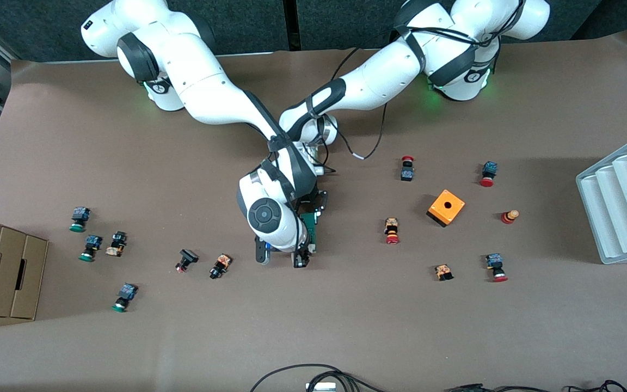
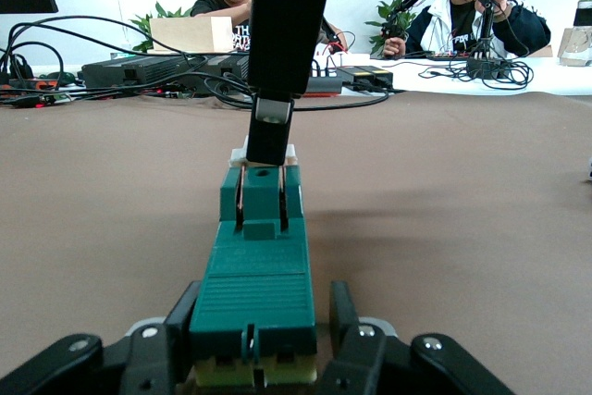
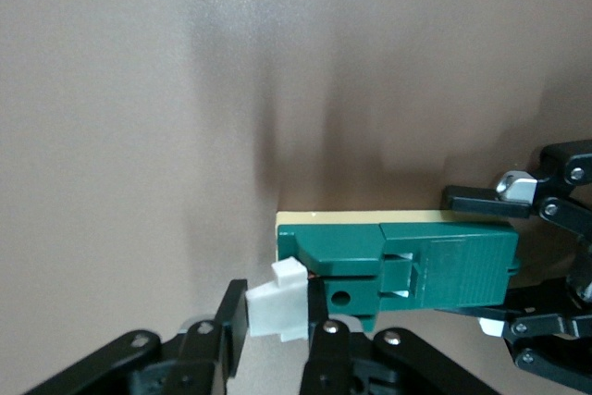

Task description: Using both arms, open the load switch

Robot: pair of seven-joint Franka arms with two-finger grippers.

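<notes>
I see L gripper (image 2: 254,358) clamped on the switch (image 2: 259,270) mid-counter; R gripper (image 3: 277,339) pinches its white tab (image 3: 277,307), seen only via wrist cams.

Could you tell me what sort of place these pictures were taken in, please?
Probably a robotics lab. Two large white jointed robot arms work over a table covered in brown paper, and the left wrist view shows two people seated at a white desk with cables and electronics.
</notes>
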